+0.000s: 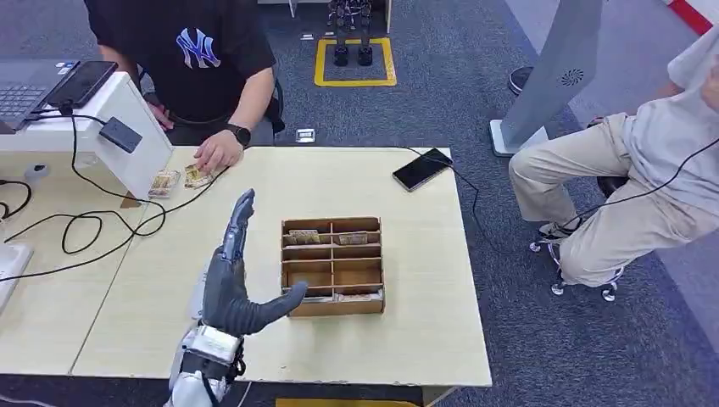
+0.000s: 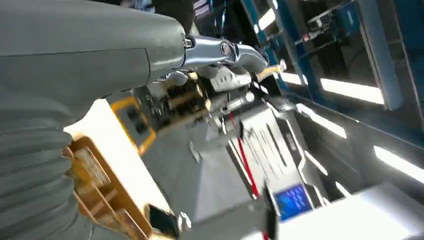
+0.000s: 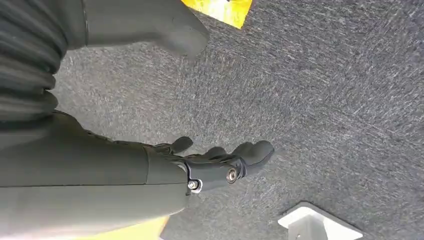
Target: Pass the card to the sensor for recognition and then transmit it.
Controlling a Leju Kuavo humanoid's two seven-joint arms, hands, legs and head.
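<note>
1. A light wooden table (image 1: pixel 407 212) fills the middle of the head view, standing on dark grey carpet (image 1: pixel 526 280).
2. The left robot hand (image 1: pixel 237 271) rises over the table's near edge, left of centre. Its fingers (image 1: pixel 241 222) stretch straight toward the far edge, its thumb (image 1: pixel 284 303) sticks out to the side, and it holds nothing.
3. The thumb tip lies at the near left corner of a brown wooden organiser box (image 1: pixel 332 265), which sits near the middle of the table and is split into small compartments.
4. Cards (image 1: pixel 305 236) lie in the box's far compartments, and another card (image 1: pixel 356 297) lies in the nearest row.
5. Two more cards (image 1: pixel 178 179) lie flat near the table's far left corner, just beside a person's hand (image 1: pixel 217 153) resting there.
6. A white angled stand (image 1: pixel 127 127) at the left edge carries a small dark sensor (image 1: pixel 120 134) with a black cable.
7. A black phone (image 1: pixel 422 169) lies near the far right corner, with a cable running across its far end.
8. A second person (image 1: pixel 627 186) in light clothes sits to the right of the table.
9. The right robot hand (image 3: pixel 220 162) hangs over the carpet, its dark fingers loosely curved and apart, holding nothing.
</note>
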